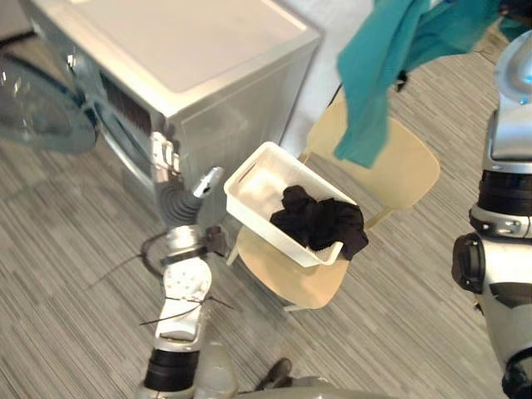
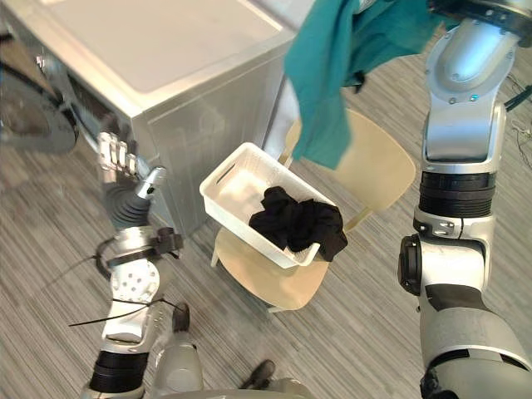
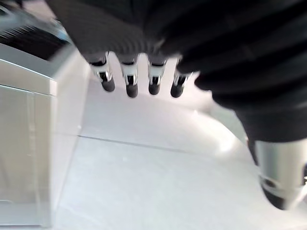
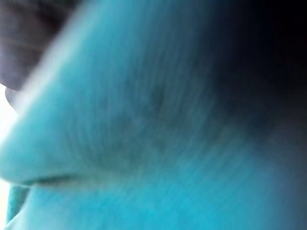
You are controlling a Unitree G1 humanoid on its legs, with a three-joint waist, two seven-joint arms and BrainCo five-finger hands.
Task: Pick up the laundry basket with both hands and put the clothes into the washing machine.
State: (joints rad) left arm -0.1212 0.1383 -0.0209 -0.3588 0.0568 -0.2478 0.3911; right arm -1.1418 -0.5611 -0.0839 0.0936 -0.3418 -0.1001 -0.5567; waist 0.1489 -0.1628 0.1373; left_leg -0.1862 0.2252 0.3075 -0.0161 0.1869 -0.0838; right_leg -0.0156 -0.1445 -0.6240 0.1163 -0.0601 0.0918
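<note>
A white laundry basket (image 1: 249, 179) rests tilted on a pale wooden chair (image 1: 407, 166), with a bundle of black clothes (image 1: 320, 220) in its near end. A teal garment (image 1: 374, 75) hangs in the air above the chair from my raised right hand (image 2: 474, 7); the same teal cloth (image 4: 144, 143) covers the right wrist view and hides the fingers. My left hand (image 1: 170, 174) is up beside the front corner of the silver washing machine (image 1: 191, 50), left of the basket, with straight fingers (image 3: 129, 81) that hold nothing.
The washer's round glass door (image 1: 41, 108) stands swung open at the far left. The chair stands close to the machine's right side. Grey striped floor (image 1: 399, 291) lies open to the right and in front.
</note>
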